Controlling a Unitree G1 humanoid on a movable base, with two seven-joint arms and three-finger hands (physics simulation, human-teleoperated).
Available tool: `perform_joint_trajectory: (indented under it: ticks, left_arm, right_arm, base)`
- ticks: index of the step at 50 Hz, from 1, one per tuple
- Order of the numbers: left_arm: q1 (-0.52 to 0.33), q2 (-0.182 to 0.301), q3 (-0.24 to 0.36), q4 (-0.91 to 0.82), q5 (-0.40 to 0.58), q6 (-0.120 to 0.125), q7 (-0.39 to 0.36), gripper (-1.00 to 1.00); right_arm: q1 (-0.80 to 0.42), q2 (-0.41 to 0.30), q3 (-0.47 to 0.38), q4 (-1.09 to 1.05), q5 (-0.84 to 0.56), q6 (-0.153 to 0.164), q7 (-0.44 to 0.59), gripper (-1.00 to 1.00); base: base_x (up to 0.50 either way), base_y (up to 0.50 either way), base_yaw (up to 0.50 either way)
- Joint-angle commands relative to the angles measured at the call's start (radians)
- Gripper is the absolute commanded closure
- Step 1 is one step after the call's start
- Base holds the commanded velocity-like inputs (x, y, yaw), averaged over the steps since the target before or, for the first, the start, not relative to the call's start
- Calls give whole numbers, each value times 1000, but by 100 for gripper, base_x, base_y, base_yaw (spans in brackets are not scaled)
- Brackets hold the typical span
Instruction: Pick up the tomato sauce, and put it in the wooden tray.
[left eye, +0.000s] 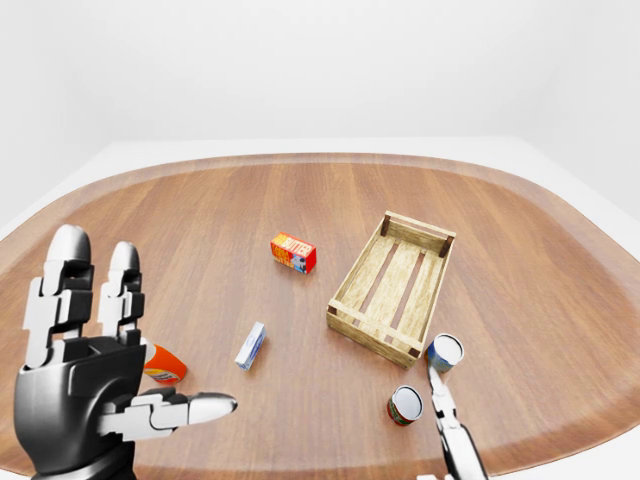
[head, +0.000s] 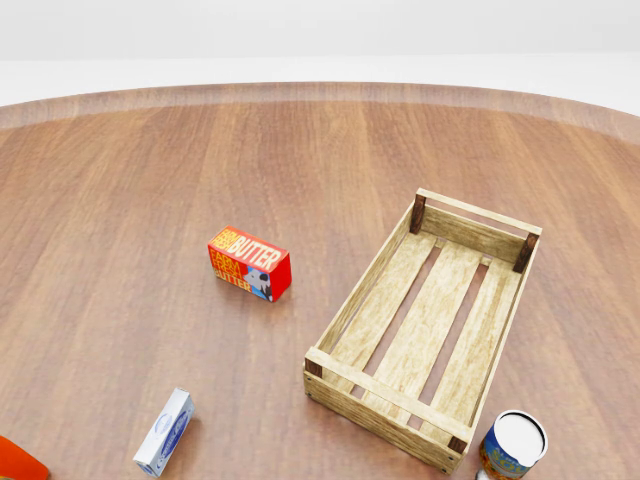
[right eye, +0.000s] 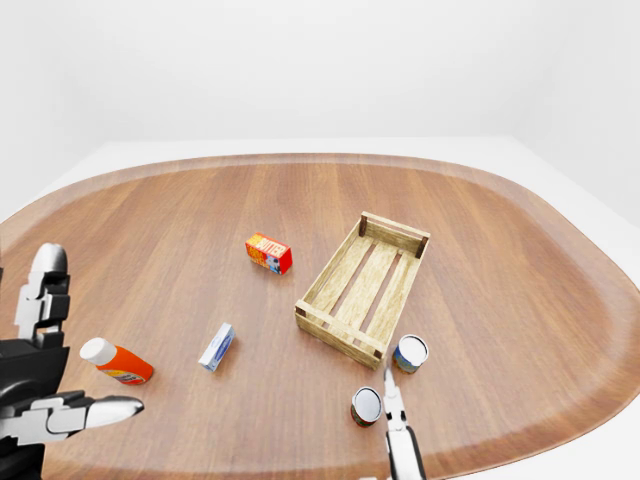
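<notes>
Nothing grabbed yet
Left hand (left eye: 95, 385) is held wide open, empty; sauce (right eye: 117, 362) needs reaching, then the tray (right eye: 362, 288).

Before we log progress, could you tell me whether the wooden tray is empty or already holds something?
Empty: the wooden tray shows only bare slats, and both cans stand outside it.

simulated test scene, bare white surround, rounded wooden table (left eye: 300, 200), scattered groceries
</notes>
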Motion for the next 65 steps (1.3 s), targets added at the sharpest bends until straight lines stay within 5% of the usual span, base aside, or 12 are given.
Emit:
perform_joint_trajectory:
  ticks: [1, 65]
  left_arm:
    - [0, -1, 3, -2, -1, 0, -3, -100]
    - [3, -6, -4, -2, 7, 0, -10, -100]
  right_arm:
    - [-10, 15, -15, 25, 0, 0, 14, -100]
    - [-48, 84, -78, 132, -14, 0, 78, -100]
  base:
    - [0, 0, 0]
    - [0, 0, 0]
